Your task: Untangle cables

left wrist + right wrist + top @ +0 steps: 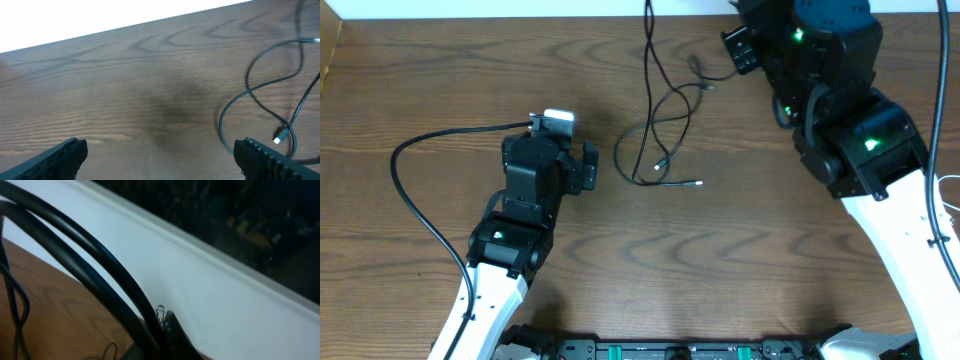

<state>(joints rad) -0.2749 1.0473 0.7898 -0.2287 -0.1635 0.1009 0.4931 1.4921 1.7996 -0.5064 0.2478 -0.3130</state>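
Note:
A long thin black cable (660,125) lies in loose crossed loops at the table's middle back, and two strands rise to my right gripper. Its small plug ends lie at the loops' near side (698,184). In the left wrist view the cable (250,92) curves past my right finger. My left gripper (560,150) (160,155) is wide open and empty, just left of the loops. My right gripper (742,45) (167,325) is at the back right, its fingers together on two black cable strands (90,265). A thin white cable (950,195) shows at the right edge.
The brown wooden table (740,260) ends at a white wall along the back (210,275). A thicker black arm cable (410,190) arcs across the table left of my left arm. The right arm's body (860,140) covers the back right corner.

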